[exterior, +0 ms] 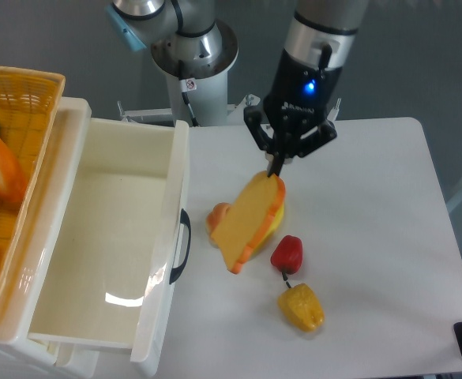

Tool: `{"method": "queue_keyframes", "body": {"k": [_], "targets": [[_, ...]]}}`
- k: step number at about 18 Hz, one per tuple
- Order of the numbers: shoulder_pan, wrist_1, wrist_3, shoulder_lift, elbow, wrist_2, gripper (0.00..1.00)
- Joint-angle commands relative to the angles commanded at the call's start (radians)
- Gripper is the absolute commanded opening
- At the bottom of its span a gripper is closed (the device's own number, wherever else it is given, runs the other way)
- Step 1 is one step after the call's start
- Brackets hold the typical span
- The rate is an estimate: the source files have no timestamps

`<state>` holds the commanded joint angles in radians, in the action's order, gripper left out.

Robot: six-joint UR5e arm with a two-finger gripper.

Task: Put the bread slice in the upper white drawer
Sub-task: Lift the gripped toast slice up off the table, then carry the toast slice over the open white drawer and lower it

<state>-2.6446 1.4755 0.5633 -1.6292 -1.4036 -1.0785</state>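
Note:
The bread slice (245, 221) hangs tilted in the air above the table, pale yellow face toward the camera, orange crust along its right and lower edge. My gripper (277, 170) is shut on its top corner and holds it just right of the upper white drawer (96, 237). That drawer stands pulled out at the left, its deep tray bare, with a curved black handle (180, 246) on its front.
Partly hidden behind the slice are a round bun (217, 217) and a yellow banana (275, 221). A red pepper (287, 253) and a yellow pepper (301, 307) lie below. A yellow wicker basket (9, 118) with food sits at the far left.

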Motion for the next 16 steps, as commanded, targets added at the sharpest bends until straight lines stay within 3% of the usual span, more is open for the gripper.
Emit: {"method": "queue_keyframes", "body": {"k": [8,16], "targets": [[0.057,0.008,-0.089,0.075,-0.052,0.052,0.0],[0.164,0.005,-0.152,0.066,-0.083,0.049,0.0]]}}
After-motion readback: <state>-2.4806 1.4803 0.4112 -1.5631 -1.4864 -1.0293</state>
